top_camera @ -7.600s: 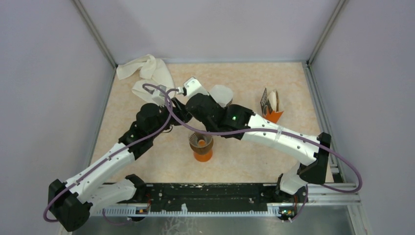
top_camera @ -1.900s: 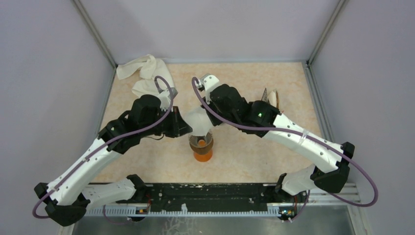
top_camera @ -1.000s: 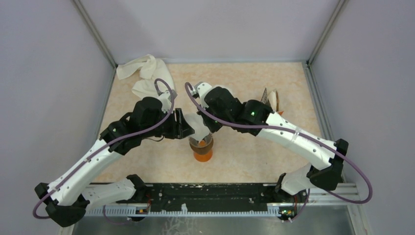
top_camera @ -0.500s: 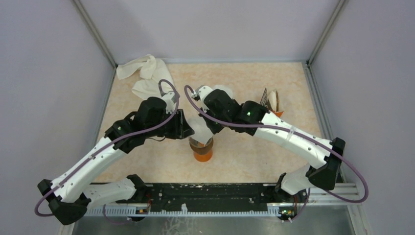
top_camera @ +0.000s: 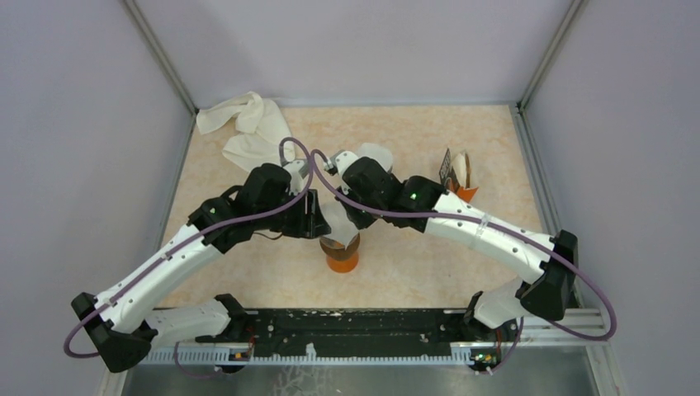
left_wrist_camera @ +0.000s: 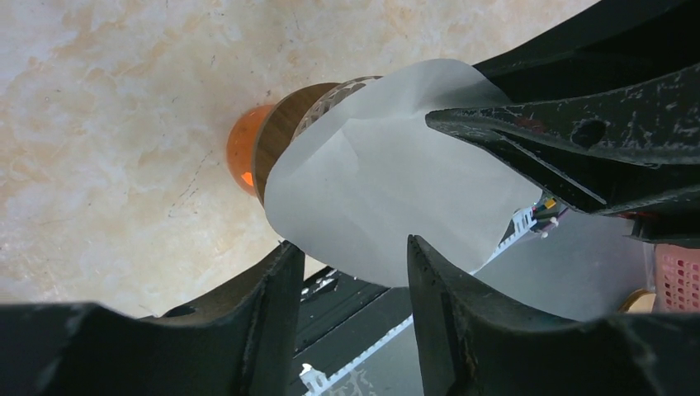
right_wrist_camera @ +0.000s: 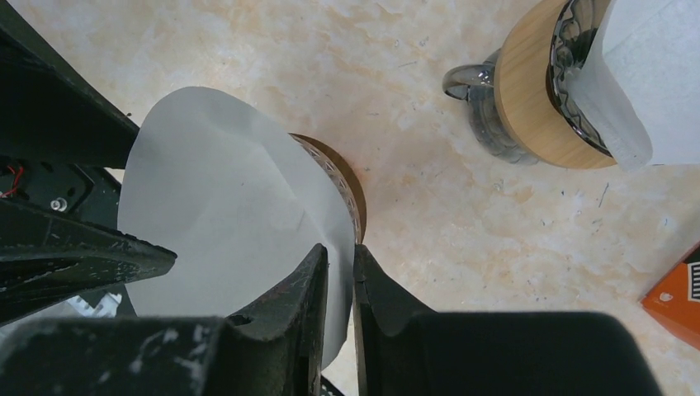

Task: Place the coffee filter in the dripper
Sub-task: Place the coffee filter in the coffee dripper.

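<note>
White coffee filter [left_wrist_camera: 388, 198], orange dripper [top_camera: 341, 262], beige marbled table [top_camera: 413, 148].

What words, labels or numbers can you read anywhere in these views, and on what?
None can be read.
Any print on the orange and black packet at the table's right side is too small and blurred to read.
The coffee filter and dripper show no lettering.

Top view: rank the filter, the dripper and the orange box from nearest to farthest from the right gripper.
1. Filter, pinched in the right gripper.
2. Dripper, just under it.
3. Box, off to the right.
</note>
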